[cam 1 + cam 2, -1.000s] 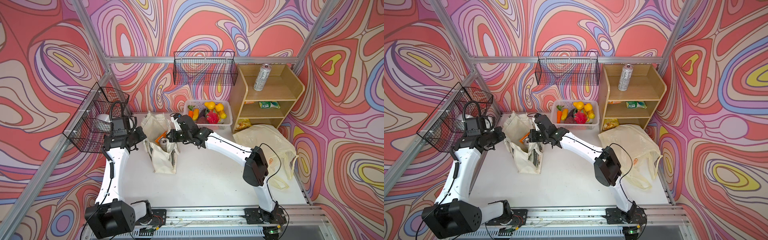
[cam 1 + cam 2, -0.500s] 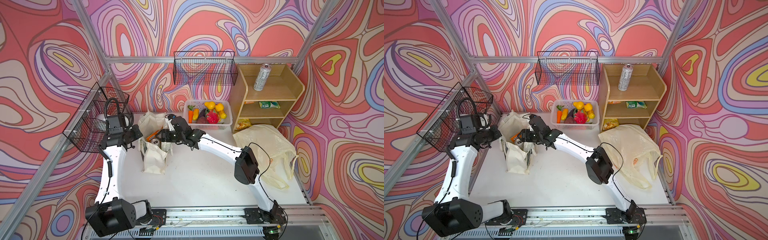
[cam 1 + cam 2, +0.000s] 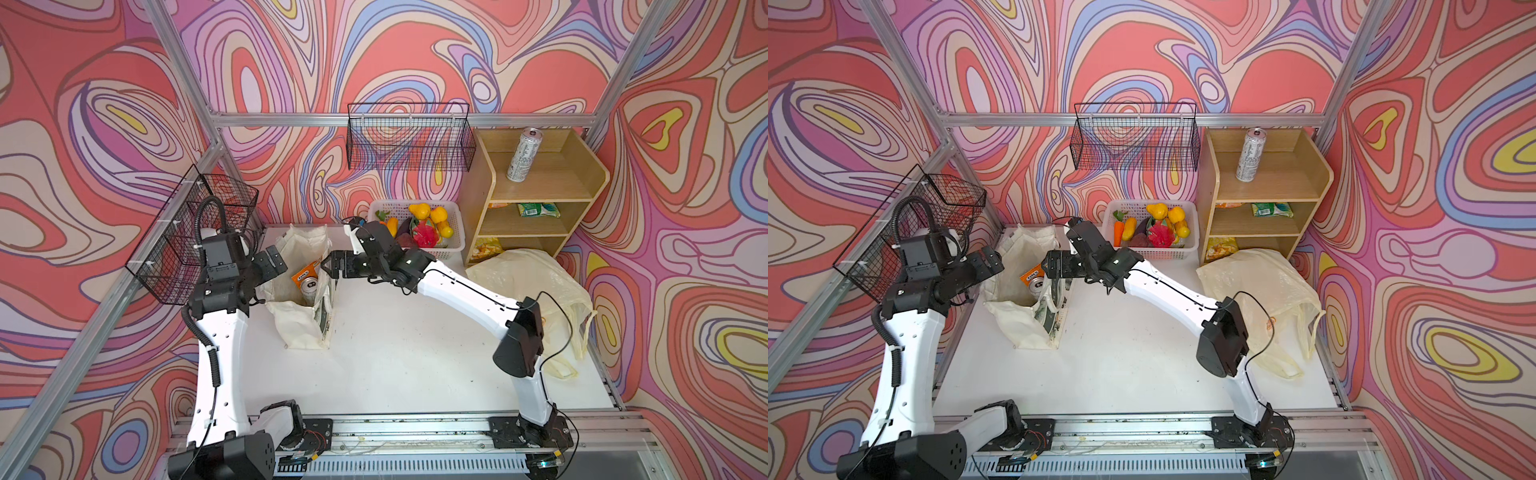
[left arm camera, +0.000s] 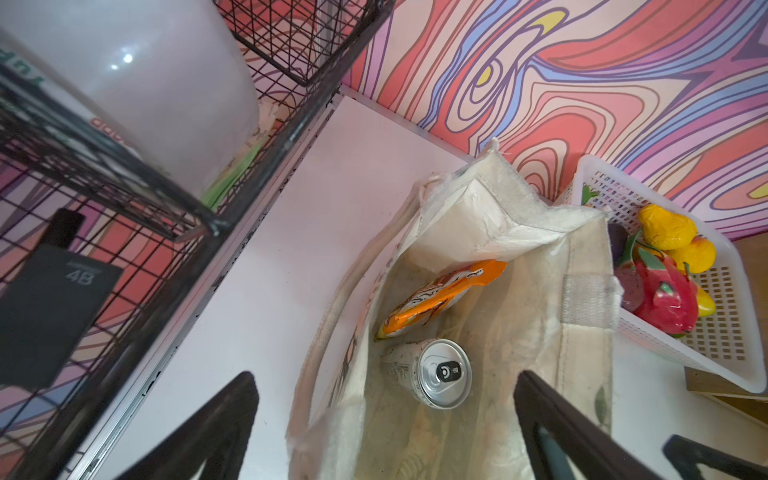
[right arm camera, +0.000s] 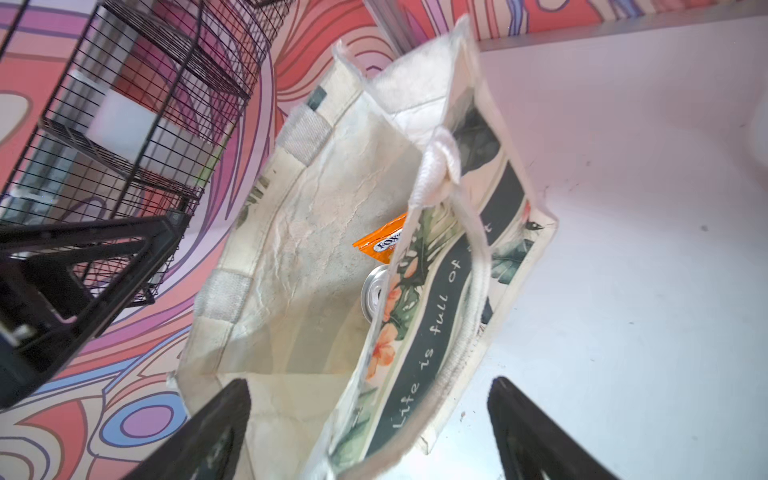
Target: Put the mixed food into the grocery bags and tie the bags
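At the back-left of the white table (image 3: 395,353), the cream canvas tote (image 3: 305,316) stands open between two arms. The left gripper (image 3: 273,262) and the right gripper (image 3: 332,266) are each poised at its rim, fingers spread wide and holding nothing. Inside lie a silver can (image 4: 444,374) and an orange snack packet (image 4: 440,291). The cloth looks soft and light and is likely to slump when pulled. The white rope handle (image 5: 436,174), knotted through the printed side, appears the surest hold for tying; its partner on the plain side cannot be made out clearly. Toy fruit (image 3: 419,210) sits in the white basket (image 3: 455,245) and a second can (image 3: 523,156) stands on the wooden shelf (image 3: 552,191) — rigid, smooth, best pinched across the body. The thin plastic carrier bag (image 3: 528,282) lies crumpled beside the shelf.
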Controlling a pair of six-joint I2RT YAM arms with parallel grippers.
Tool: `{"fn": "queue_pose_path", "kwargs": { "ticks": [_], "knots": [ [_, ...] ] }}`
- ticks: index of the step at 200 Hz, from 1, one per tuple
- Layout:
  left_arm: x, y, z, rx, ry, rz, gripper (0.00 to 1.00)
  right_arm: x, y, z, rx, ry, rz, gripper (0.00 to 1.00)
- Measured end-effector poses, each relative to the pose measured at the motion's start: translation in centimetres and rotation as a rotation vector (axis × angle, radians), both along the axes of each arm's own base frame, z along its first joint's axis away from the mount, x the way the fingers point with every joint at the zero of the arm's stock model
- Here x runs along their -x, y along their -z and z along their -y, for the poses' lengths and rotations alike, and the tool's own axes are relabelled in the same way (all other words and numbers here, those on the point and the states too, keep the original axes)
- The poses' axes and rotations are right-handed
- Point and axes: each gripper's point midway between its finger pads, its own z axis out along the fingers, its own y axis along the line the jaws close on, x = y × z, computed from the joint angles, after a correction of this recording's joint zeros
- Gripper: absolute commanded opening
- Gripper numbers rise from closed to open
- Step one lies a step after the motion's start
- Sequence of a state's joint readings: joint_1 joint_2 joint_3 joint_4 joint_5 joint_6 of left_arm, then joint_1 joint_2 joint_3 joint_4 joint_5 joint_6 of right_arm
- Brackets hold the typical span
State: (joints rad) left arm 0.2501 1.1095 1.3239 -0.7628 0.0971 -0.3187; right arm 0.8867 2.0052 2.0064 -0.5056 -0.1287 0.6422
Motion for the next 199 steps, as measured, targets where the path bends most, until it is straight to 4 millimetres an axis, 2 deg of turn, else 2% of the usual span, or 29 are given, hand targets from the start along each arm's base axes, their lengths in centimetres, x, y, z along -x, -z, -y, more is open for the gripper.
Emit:
{"fn": "queue_pose_path", "kwargs": {
  "ticks": [27,58,73,84,99,113,133,148,157,175,199],
  "knots": [
    [0.8,-2.1,1.8,0.053,0.066,0.059,1.00,-0.7,-0.9,6.1,0.011,0.085,0.005,0.91],
    [1.3,-4.2,5.7,0.155,0.198,0.123,1.00,-3.4,0.2,16.5,0.036,0.274,-0.022,0.91],
    [1.7,-4.7,9.5,0.199,0.309,0.131,1.00,-4.4,0.7,21.3,0.047,0.372,-0.032,0.91],
    [2.0,-5.0,13.1,0.229,0.417,0.133,1.00,-4.9,0.9,24.4,0.049,0.435,-0.037,0.91],
    [2.6,-4.9,18.0,0.254,0.553,0.123,1.00,-5.3,1.4,27.8,0.042,0.504,-0.055,0.91],
    [3.2,-3.9,22.9,0.265,0.676,0.085,1.00,-5.6,2.1,30.8,0.035,0.564,-0.080,0.91],
    [2.8,-0.8,28.3,0.259,0.770,0.002,1.00,-5.9,3.1,34.5,0.032,0.646,-0.112,0.91],
    [1.5,3.6,30.7,0.239,0.767,-0.095,1.00,-5.7,3.5,36.6,0.031,0.691,-0.126,0.91],
    [0.8,6.7,31.1,0.215,0.744,-0.159,1.00,-5.4,3.5,37.7,0.028,0.714,-0.128,0.91],
    [-0.3,12.6,30.8,0.156,0.683,-0.283,1.00,-4.6,3.4,39.7,0.026,0.759,-0.135,0.92],
    [-1.1,17.9,29.9,0.095,0.627,-0.395,1.00,-3.5,3.8,43.3,0.030,0.848,-0.152,0.94]
  ]
}}
